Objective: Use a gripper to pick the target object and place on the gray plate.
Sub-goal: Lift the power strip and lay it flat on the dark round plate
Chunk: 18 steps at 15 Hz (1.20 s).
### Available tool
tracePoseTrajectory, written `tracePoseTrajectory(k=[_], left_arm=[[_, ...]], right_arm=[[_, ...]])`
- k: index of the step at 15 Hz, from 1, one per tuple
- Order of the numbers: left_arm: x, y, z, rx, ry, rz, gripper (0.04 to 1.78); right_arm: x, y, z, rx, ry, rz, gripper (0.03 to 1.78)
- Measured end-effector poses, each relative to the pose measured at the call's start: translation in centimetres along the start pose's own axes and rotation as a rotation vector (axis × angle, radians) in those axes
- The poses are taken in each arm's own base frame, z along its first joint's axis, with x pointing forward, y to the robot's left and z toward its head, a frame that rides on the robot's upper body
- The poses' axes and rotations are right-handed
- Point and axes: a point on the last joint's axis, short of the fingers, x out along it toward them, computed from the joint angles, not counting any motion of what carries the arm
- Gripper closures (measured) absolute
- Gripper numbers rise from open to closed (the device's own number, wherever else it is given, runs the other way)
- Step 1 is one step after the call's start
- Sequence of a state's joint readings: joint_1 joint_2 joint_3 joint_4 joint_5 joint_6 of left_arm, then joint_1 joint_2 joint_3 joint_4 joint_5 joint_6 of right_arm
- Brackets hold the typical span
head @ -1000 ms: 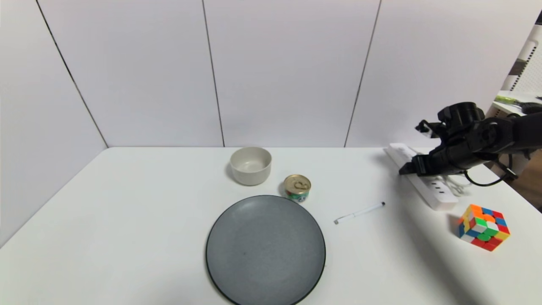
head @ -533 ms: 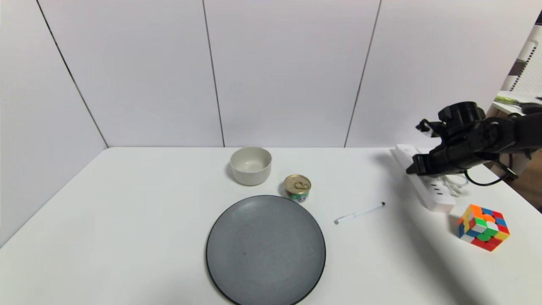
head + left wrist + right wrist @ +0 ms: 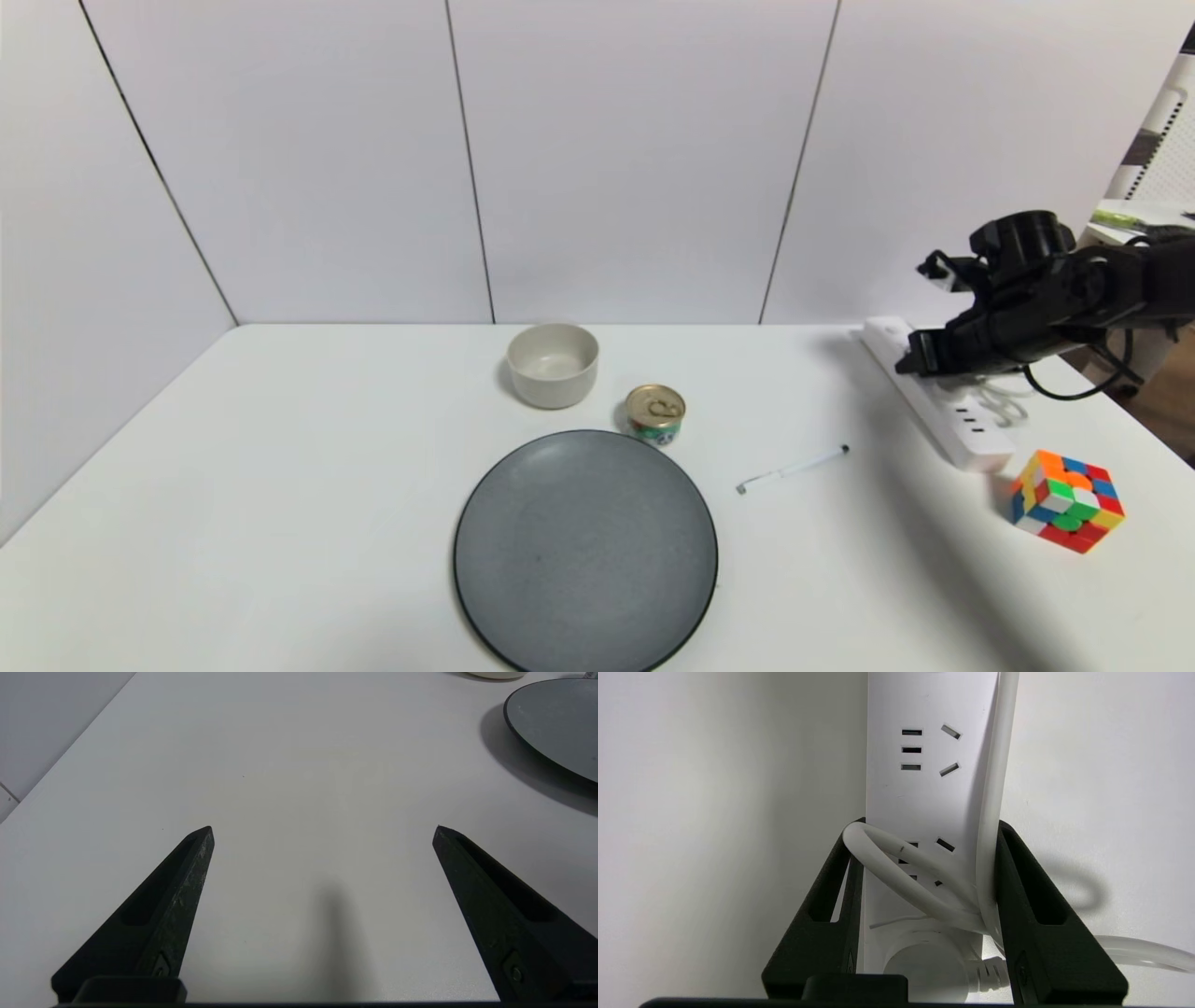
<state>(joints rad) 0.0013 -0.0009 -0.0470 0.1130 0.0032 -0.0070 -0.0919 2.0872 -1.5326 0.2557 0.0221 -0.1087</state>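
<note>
The white power strip (image 3: 943, 406) lies slantwise at the table's right side, its bundled cord (image 3: 1004, 401) beside it. My right gripper (image 3: 913, 362) is at the strip's far half. In the right wrist view its jaws (image 3: 931, 822) stand on either side of the strip (image 3: 920, 788), pressing the strip and a loop of cord (image 3: 896, 868) between them. The gray plate (image 3: 586, 551) lies at the front middle, well left of the strip. My left gripper (image 3: 322, 828) is open and empty over bare table, with the plate's edge (image 3: 551, 718) off to one side.
A beige bowl (image 3: 553, 364) and a small tin can (image 3: 655, 413) stand behind the plate. A thin white pen (image 3: 792, 469) lies between the plate and the strip. A colourful cube (image 3: 1067, 500) sits close to the strip's near end, by the table's right edge.
My right gripper has stayed about where it was, and the jaws have closed on the strip. The strip's far end has shifted slightly right.
</note>
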Motion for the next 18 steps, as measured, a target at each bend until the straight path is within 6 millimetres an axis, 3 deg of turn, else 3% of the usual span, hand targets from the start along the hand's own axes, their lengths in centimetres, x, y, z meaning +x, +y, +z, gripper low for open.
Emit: tracePoseTrajectory(k=[6, 18], left_arm=[[0.0, 0.0, 0.0, 0.000, 0.000, 0.000, 0.13], [0.0, 0.0, 0.0, 0.000, 0.000, 0.000, 0.13]], right_arm=[[-4.7, 0.5, 2.5, 0.017, -0.148, 0.059, 0.98], [-11.5, 0.7, 5.6, 0.048, -0.364, 0.122, 0.99]])
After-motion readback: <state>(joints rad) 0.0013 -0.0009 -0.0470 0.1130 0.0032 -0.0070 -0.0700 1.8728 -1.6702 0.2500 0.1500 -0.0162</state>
